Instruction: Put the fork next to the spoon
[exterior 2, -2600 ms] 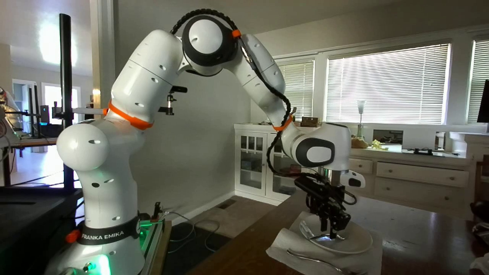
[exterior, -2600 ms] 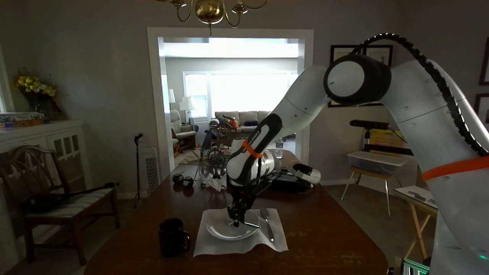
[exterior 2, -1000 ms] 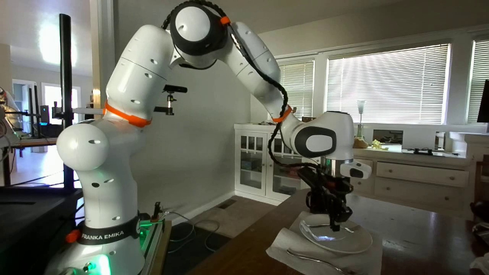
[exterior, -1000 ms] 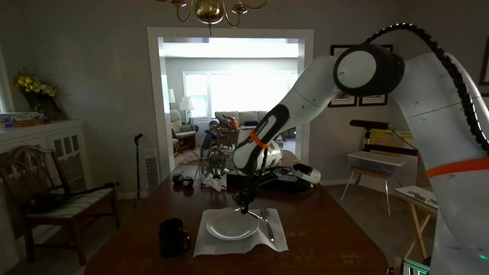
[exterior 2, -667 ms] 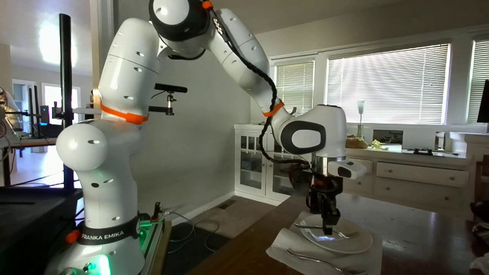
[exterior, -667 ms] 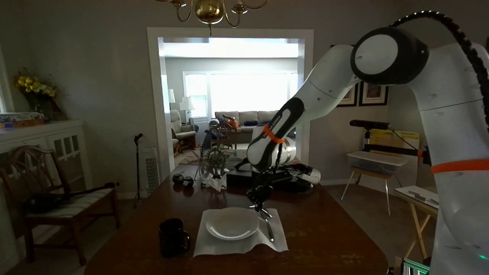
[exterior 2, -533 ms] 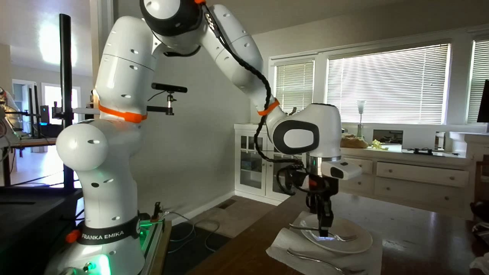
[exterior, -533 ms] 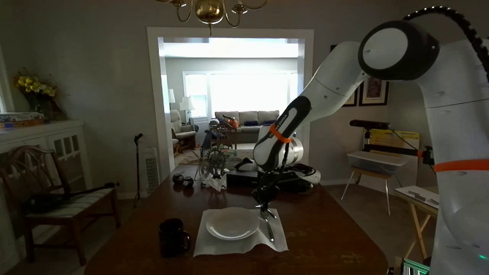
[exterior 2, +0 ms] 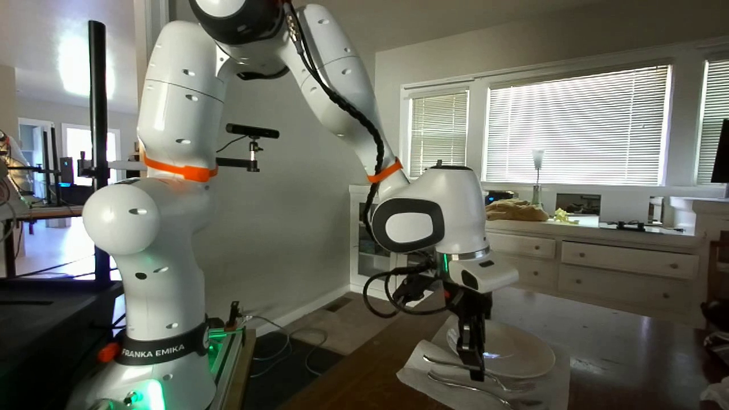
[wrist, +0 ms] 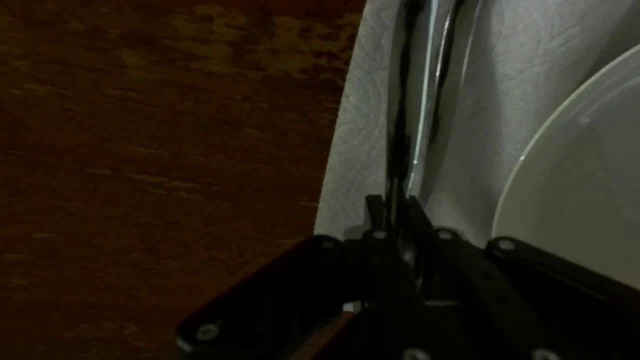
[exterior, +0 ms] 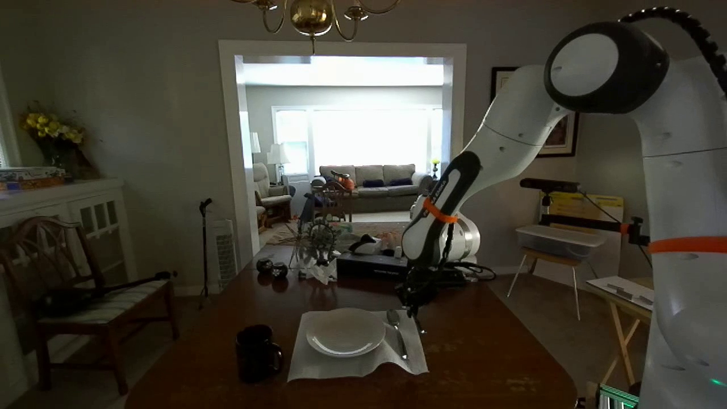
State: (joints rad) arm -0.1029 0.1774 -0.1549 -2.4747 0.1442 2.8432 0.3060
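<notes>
My gripper (exterior: 413, 312) is shut on the fork (exterior: 421, 328), a slim metal utensil. In the wrist view the jaws (wrist: 392, 207) pinch the fork (wrist: 400, 125), which points away along the spoon. The spoon (exterior: 400, 337) lies on the white napkin (exterior: 318, 366), right of the plate. In an exterior view the fork (exterior 2: 441, 361) runs nearly parallel to the spoon (exterior 2: 464, 386), with the gripper (exterior 2: 476, 373) low at the napkin. The spoon's handle (wrist: 446, 45) shows partly behind the fork in the wrist view. I cannot tell whether the fork touches the napkin.
A white plate (exterior: 346, 343) rests on the napkin. A dark mug (exterior: 255, 352) stands left of it on the brown table (exterior: 483, 369). A glass decoration (exterior: 321, 244) and a black box (exterior: 372, 267) stand at the far end.
My gripper has carried the fork from over the plate rightward past the spoon in an exterior view. The fork has turned to line up roughly with the spoon. Plate and spoon have not moved.
</notes>
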